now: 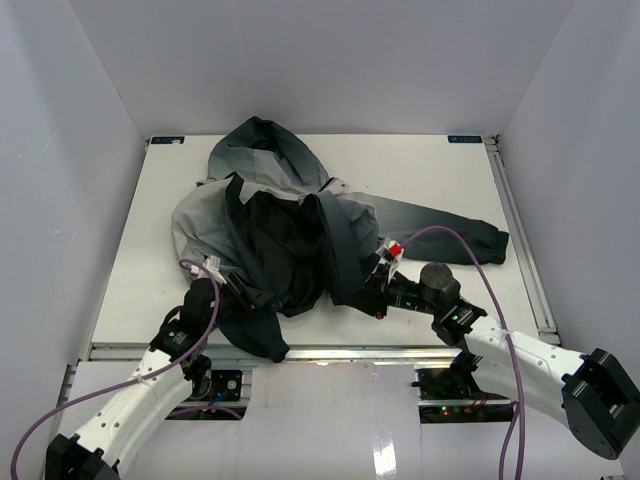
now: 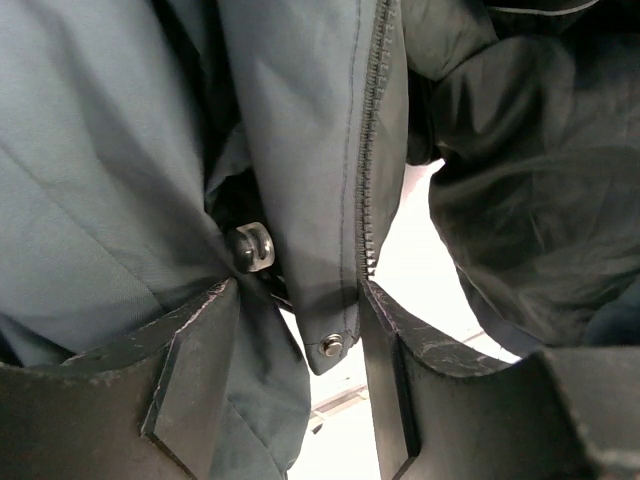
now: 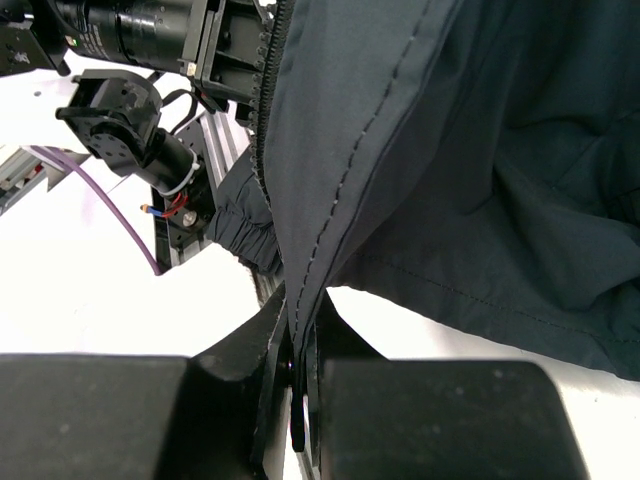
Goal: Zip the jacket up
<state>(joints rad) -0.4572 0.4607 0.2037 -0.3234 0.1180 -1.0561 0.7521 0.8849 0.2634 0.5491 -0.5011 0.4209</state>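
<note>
The jacket (image 1: 290, 225) lies open on the white table (image 1: 430, 170), hood at the back, black lining up, one sleeve stretched out to the right. My left gripper (image 1: 240, 290) is at the left front hem. In the left wrist view (image 2: 300, 340) its jaws stand apart, with the hem corner, its metal snap (image 2: 331, 346) and the zipper teeth (image 2: 366, 180) between them. My right gripper (image 1: 373, 296) is at the right front edge. In the right wrist view (image 3: 305, 320) it is shut on that stitched edge of the jacket (image 3: 340, 180), which rises taut from the fingers.
Grey walls close in the table on three sides. A metal rail (image 1: 320, 350) runs along the near edge. A clear cord stopper (image 2: 254, 248) hangs by the left fingers. The other arm's motor and purple cable (image 3: 120, 215) show in the right wrist view.
</note>
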